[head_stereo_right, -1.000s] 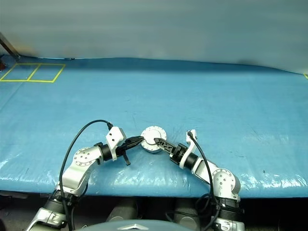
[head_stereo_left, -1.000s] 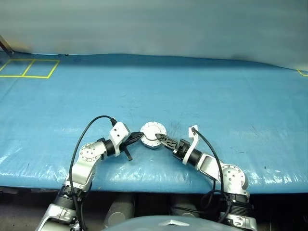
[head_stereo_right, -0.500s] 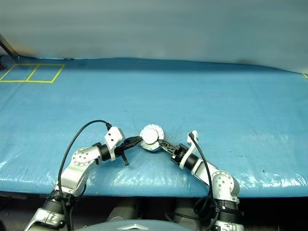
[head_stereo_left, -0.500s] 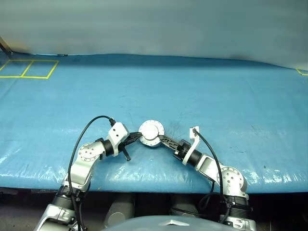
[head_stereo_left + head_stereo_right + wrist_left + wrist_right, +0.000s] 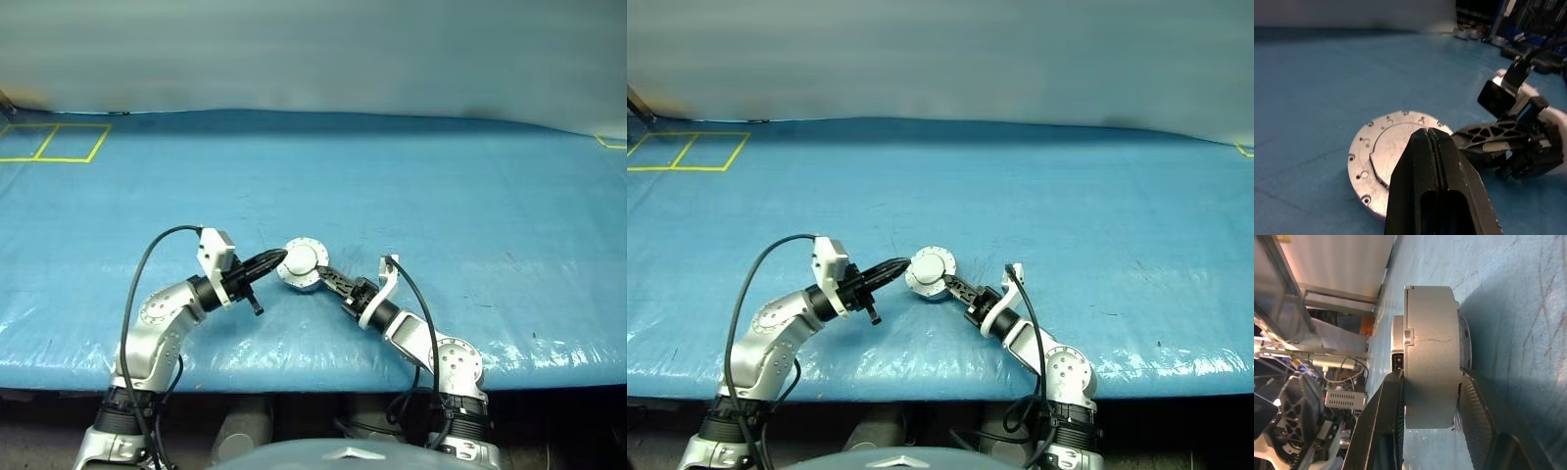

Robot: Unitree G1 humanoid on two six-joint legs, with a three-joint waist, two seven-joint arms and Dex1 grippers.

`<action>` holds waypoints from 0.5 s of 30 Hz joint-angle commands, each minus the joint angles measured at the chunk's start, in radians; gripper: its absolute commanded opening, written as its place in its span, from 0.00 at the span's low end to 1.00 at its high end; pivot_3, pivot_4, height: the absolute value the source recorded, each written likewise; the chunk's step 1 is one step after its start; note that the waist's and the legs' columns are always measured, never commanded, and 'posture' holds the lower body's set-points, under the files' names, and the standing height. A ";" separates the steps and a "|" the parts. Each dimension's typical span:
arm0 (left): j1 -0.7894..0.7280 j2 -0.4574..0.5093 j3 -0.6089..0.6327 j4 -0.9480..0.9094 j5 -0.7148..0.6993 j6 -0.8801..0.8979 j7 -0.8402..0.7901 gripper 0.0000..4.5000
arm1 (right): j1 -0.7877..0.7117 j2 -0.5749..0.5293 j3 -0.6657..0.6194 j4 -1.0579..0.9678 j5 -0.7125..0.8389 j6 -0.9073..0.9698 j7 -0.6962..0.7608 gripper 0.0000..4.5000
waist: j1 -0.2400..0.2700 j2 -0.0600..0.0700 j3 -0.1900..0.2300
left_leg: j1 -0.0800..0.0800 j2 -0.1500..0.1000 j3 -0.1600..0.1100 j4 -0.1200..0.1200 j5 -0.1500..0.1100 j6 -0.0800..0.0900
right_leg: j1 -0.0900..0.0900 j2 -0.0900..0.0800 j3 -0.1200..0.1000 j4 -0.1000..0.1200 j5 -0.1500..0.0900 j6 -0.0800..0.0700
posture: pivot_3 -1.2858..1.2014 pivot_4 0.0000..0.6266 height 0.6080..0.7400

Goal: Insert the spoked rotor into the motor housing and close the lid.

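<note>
Housing (image 5: 299,265): silver puck on the blue table (image 5: 411,186), lid (image 5: 1386,152) closed on top.
Right gripper (image 5: 321,275): jaws clamped on the housing's top and underside.
Left gripper (image 5: 277,258): fingers pressed together, tips at the lid's edge from the opposite side.

motor housing (image 5: 300,264) interior hidden, rotor perhaps inside

A blue tarp (image 5: 411,186) covered the tabletop, creased and glossy along its near edge. Yellow tape squares (image 5: 49,143) were marked at its far left corner, with another yellow mark (image 5: 611,143) at the far right. A pale wall (image 5: 313,49) stood behind.
</note>
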 commanded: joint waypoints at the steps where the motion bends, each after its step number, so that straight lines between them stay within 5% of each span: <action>1: 0.004 -0.003 0.058 -0.061 -0.114 0.087 0.032 0.00 | 0.001 0.085 -0.023 -0.025 0.106 -0.022 -0.024 0.27 | 0.001 0.000 0.001 | 0.000 0.000 0.000 0.000 0.000 0.000 | 0.000 0.000 0.000 0.000 0.000 0.001 | 0.52 0.24 1.00; 11: 0.017 -0.070 0.134 -0.057 -0.226 0.174 0.159 0.00 | -0.079 0.100 0.022 -0.096 0.274 -0.103 -0.015 0.27 | -0.010 0.003 0.006 | -0.003 -0.001 0.001 -0.001 0.000 0.001 | 0.001 0.002 0.001 0.001 0.005 0.003 | 0.52 0.24 1.00; 15: 0.046 -0.118 0.161 -0.056 -0.329 0.203 0.148 0.21 | -0.118 0.083 0.039 -0.132 0.342 -0.125 -0.033 0.27 | -0.014 0.003 0.007 | -0.003 -0.001 0.002 -0.001 0.000 0.001 | 0.001 0.002 0.001 0.001 0.005 0.003 | 0.52 0.24 1.00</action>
